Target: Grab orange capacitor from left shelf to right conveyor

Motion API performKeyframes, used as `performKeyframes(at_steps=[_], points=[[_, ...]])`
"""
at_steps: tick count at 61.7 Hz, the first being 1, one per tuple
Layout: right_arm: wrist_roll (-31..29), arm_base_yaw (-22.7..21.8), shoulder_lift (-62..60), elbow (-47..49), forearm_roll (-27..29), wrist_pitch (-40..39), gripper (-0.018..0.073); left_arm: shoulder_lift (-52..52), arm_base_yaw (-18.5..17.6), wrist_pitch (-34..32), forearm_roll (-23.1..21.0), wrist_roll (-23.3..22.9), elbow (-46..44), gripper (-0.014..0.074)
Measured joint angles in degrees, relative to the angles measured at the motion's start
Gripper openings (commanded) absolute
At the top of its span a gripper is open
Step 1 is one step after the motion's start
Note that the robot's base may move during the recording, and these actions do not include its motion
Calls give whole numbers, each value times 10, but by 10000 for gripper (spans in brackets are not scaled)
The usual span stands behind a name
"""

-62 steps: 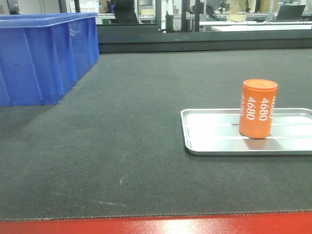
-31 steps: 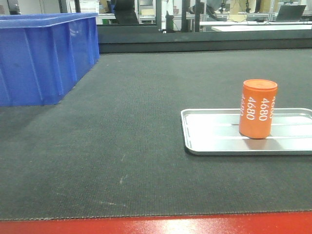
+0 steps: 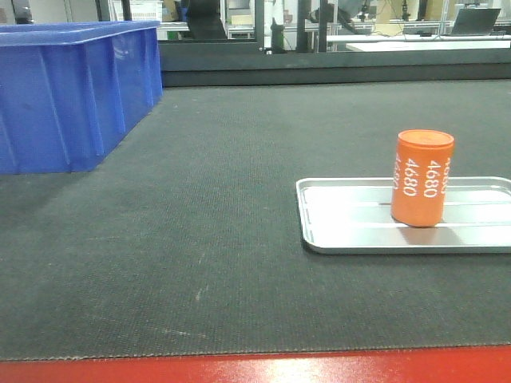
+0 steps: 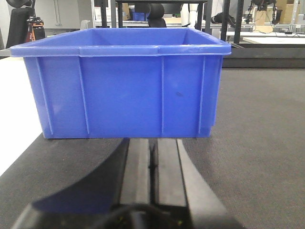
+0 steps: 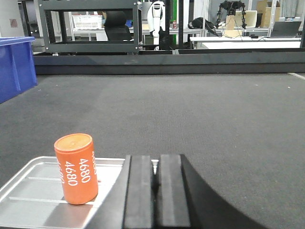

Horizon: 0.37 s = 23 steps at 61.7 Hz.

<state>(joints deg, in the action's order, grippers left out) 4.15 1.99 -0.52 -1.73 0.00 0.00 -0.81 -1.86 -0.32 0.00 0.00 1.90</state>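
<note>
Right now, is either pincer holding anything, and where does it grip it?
Nothing is held. The left pincer and right pincer are both shut on nothing. The orange capacitor stands untouched on the silver tray.

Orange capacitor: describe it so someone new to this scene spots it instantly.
Start from the wide dark conveyor belt with the red frame edge in front. On its right side lies a shallow silver tray, and the orange capacitor stands upright in it. It is the only orange thing, a small cylinder with white "4680" printed on its side, far from the blue bin.

Front view looks low across the belt [image 3: 200,199]; both wrist views sit lower — the right sharing its orange capacitor [image 3: 422,179] and blue bin [image 4: 126,86], the left only the bin.
</note>
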Motion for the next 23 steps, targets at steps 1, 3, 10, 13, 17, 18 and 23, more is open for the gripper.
performKeyframes(at_steps=[1,3,10,13,17,18,23], points=[[0,0,0,0,0,-4,56,0,0,0,0,0,0,-105],[0,0,0,0,0,-4,56,0,0,0,0,0,0,-105],[0,0,0,0,0,-4,56,0,0,0,0,0,0,-105],[0,0,0,0,0,-4,56,0,0,0,0,0,0,-105],[0,0,0,0,0,-4,56,0,0,0,0,0,0,-105],[0,0,0,0,0,-4,56,0,0,0,0,0,0,-105],[0,0,0,0,0,-4,56,0,0,0,0,0,0,-105]])
